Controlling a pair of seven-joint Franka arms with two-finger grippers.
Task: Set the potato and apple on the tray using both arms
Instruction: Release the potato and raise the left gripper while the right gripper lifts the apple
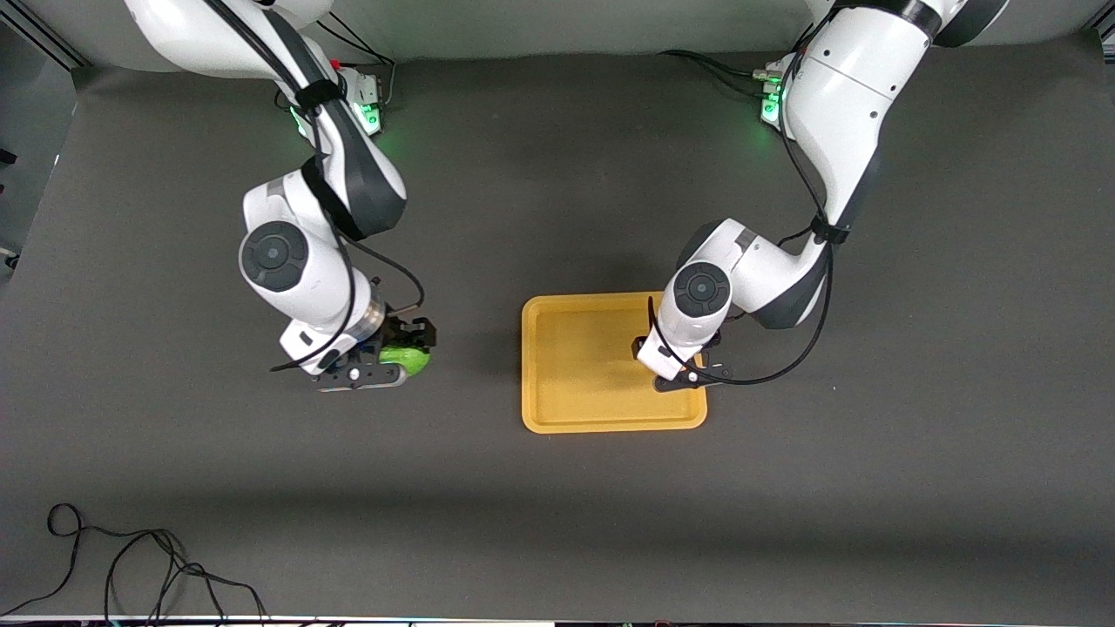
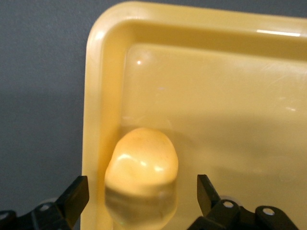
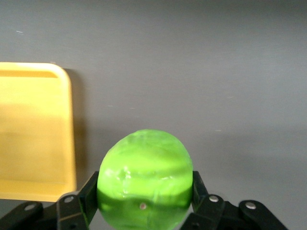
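While one potato (image 2: 142, 163) is lying in one end of the single tray (image 1: 557, 409), the left gripper (image 2: 143, 194) is hanging over it with fingers spread wide, touching nothing. Over the bench (image 1: 557, 505), near the tray's edge, the right gripper (image 3: 144, 199) is clamping one apple (image 3: 145, 177).

Setting: robotics lab, test bench. Evidence: two white jointed arms (image 1: 322, 252) (image 1: 819, 174) with dark grey joints, bolted at the top edge of the front view, green status lights glowing at both bases. Black cables strapped along each arm; a loose black cable (image 1: 131, 566) coiled at the edge of the desk (image 1: 557, 522) nearest the front camera. Desk covered with a plain dark grey mat, grey backdrop at the bases. Props few and toy-like: a yellow-orange plastic tray (image 1: 575, 418). No household furnishings.
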